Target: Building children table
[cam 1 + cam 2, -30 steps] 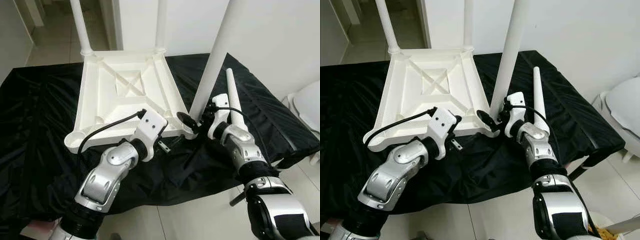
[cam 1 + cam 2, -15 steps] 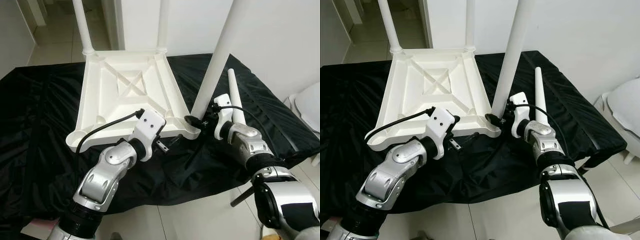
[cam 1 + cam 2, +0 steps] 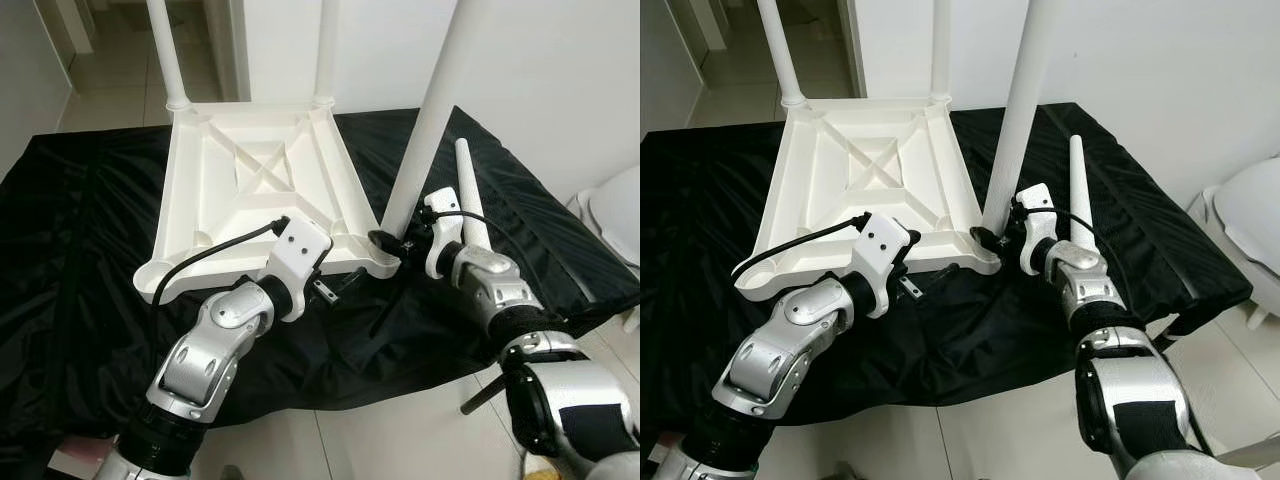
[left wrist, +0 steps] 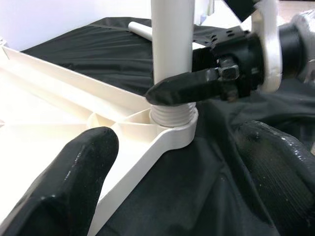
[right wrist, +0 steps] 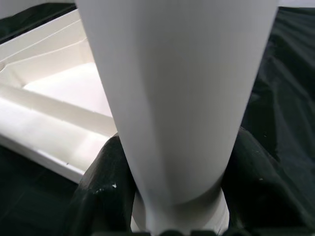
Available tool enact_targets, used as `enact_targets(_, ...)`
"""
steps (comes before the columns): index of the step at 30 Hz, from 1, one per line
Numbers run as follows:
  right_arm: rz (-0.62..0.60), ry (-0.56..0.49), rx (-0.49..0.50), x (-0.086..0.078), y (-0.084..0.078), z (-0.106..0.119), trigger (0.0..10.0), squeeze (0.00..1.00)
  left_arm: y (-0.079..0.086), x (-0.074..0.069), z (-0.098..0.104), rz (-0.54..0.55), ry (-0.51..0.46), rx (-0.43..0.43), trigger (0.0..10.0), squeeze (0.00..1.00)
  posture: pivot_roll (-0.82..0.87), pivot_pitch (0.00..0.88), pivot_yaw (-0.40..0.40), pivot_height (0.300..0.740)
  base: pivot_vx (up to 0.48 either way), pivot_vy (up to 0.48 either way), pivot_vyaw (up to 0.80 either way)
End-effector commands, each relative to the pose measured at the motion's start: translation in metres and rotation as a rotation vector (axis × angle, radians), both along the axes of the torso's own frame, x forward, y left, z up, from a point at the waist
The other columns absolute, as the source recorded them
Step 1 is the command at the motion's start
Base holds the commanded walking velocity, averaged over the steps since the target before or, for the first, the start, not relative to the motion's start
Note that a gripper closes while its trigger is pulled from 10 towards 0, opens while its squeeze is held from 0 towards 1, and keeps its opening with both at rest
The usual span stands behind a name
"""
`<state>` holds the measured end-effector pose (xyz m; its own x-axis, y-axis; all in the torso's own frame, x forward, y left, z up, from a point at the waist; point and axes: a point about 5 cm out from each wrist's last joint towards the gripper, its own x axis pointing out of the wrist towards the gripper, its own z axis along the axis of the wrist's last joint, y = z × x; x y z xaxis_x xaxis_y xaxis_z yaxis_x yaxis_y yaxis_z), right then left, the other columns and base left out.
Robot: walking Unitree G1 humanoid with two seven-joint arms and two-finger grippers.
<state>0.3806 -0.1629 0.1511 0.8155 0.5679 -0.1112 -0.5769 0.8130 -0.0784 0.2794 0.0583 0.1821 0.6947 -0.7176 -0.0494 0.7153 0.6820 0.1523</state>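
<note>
Screwing step: we judged the right gripper point(image 3: 990, 240) was threading a white leg point(image 3: 1022, 100) into the near right corner socket point(image 4: 170, 129) of the upturned tabletop point(image 3: 865, 180).
Right gripper state: its fingers point(image 4: 184, 89) were clamped around the leg just above the thread.
Left gripper state: the left gripper point(image 3: 345, 285) hung with fingers point(image 4: 64, 182) spread, holding nothing, just off the tabletop's near edge.
Tabletop position: it lay underside up on the black cloth point(image 3: 80, 260), toward the bench's far side; two legs stood in its far corners.
Spare leg: one more leg point(image 3: 470, 195) lay on the cloth by the right edge, just beyond the right wrist.
Thread: some turns showed above the socket, so we judged it not fully seated.
Technique note: we should keep the leg square to the socket, turn in short bites, and brace the tabletop's near edge with the left gripper.
</note>
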Motion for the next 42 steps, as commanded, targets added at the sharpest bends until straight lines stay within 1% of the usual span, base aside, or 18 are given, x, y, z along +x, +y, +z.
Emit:
enact_targets(1, -0.046, 0.028, 0.032, -0.002, -0.003, -0.008, 0.0, 0.0, -0.001, -0.002, 0.004, -0.022, -0.013, 0.002, 10.0, 0.0, -0.02, 0.025, -0.007, 0.74, 0.0, 0.0, 0.0)
enact_targets(4, -0.055, 0.021, 0.053, -0.002, -0.001, -0.007, 0.0, 0.0, 0.0, -0.002, 0.004, -0.023, -0.011, 0.001, 10.0, 0.0, -0.02, 0.025, -0.007, 0.74, 0.0, 0.0, 0.0)
enact_targets(6, -0.188, 0.006, 0.135, -0.001, 0.008, -0.006, 0.0, 0.0, -0.001, -0.002, 0.004, -0.026, -0.01, 0.0, 10.0, 0.0, -0.03, 0.019, -0.011, 0.74, 0.0, 0.0, 0.0)
enact_targets(8, -0.246, 0.005, 0.169, 0.0, 0.01, -0.005, 0.0, 0.0, -0.001, -0.002, 0.004, -0.027, -0.009, 0.0, 10.0, 0.0, -0.03, 0.019, -0.011, 0.74, 0.0, 0.0, 0.0)
enact_targets(9, -0.246, 0.005, 0.169, 0.0, 0.01, -0.005, 0.0, 0.0, -0.001, -0.002, 0.004, -0.027, -0.009, 0.0, 10.0, 0.0, -0.03, 0.019, -0.011, 0.74, 0.0, 0.0, 0.0)
enact_targets(11, -0.339, -0.005, 0.211, -0.001, 0.014, -0.004, 0.0, 0.0, -0.002, -0.002, 0.003, -0.029, -0.008, 0.001, 10.0, 0.0, -0.03, 0.014, -0.012, 0.74, 0.0, 0.0, 0.0)
enact_targets(12, -0.339, -0.005, 0.211, -0.001, 0.014, -0.004, 0.0, 0.0, -0.002, -0.002, 0.003, -0.029, -0.008, 0.001, 10.0, 0.0, -0.03, 0.014, -0.012, 0.74, 0.0, 0.0, 0.0)
enact_targets(15, -0.449, -0.022, 0.233, -0.002, 0.022, -0.004, 0.0, 0.0, -0.003, -0.002, 0.002, -0.035, -0.009, 0.003, 10.0, 0.0, -0.03, 0.003, -0.011, 0.74, 0.0, 0.0, 0.0)
enact_targets(16, -0.449, -0.022, 0.233, -0.002, 0.022, -0.004, 0.0, 0.0, -0.003, -0.002, 0.002, -0.035, -0.009, 0.003, 10.0, 0.0, -0.03, 0.003, -0.011, 0.74, 0.0, 0.0, 0.0)
enact_targets(18, -0.548, -0.046, 0.222, -0.003, 0.03, -0.004, 0.0, 0.0, -0.004, -0.002, 0.003, -0.043, -0.011, 0.001, 10.0, 0.0, -0.04, 0.0, -0.012, 0.74, 0.0, 0.0, 0.0)
enact_targets(21, -0.589, -0.054, 0.218, -0.005, 0.033, -0.003, 0.0, 0.0, -0.005, -0.002, 0.003, -0.047, -0.011, -0.001, 10.0, 0.0, -0.04, 0.0, -0.012, 0.74, 0.0, 0.0, 0.0)
enact_targets(25, -0.709, -0.045, 0.241, -0.012, 0.048, -0.005, 0.0, 0.0, -0.008, -0.003, 0.003, -0.057, -0.012, -0.001, 10.0, 0.0, -0.04, 0.0, -0.013, 0.74, 0.0, 0.0, 0.0)
enact_targets(30, -0.681, -0.014, 0.244, -0.013, 0.056, -0.009, 0.0, 0.0, -0.009, -0.002, 0.003, -0.059, -0.011, -0.002, 10.0, 0.0, -0.04, 0.0, -0.014, 0.74, 0.0, 0.0, 0.0)
enact_targets(34, -0.669, -0.017, 0.254, -0.013, 0.058, -0.007, 0.0, 0.0, -0.009, -0.002, 0.003, -0.06, -0.011, -0.003, 10.0, 0.0, -0.04, 0.0, -0.014, 0.74, 0.0, 0.0, 0.0)
enact_targets(35, -0.63, -0.036, 0.272, -0.012, 0.058, -0.001, 10.0, 0.13, -0.009, -0.003, 0.003, -0.061, -0.011, -0.003, 10.0, 0.0, -0.04, 0.0, -0.015, 0.74, 0.0, 0.0, 0.0)
enact_targets(36, -0.63, -0.036, 0.272, -0.012, 0.058, -0.001, 10.0, 0.13, -0.009, -0.003, 0.003, -0.061, -0.011, -0.003, 10.0, 0.0, -0.04, 0.0, -0.015, 0.74, 0.0, 0.0, 0.0)
enact_targets(37, -0.608, -0.045, 0.284, -0.012, 0.058, 0.001, 10.0, 1.0, -0.009, -0.003, 0.002, -0.062, -0.012, -0.003, 10.0, 0.0, -0.04, 0.0, -0.014, 0.74, 0.0, 0.0, 0.0)
enact_targets(42, -0.532, -0.05, 0.296, -0.012, 0.059, 0.005, 10.0, 1.0, -0.009, -0.004, 0.003, -0.061, -0.012, -0.003, 10.0, 0.0, -0.04, 0.0, -0.016, 0.74, 0.0, 0.0, 0.0)
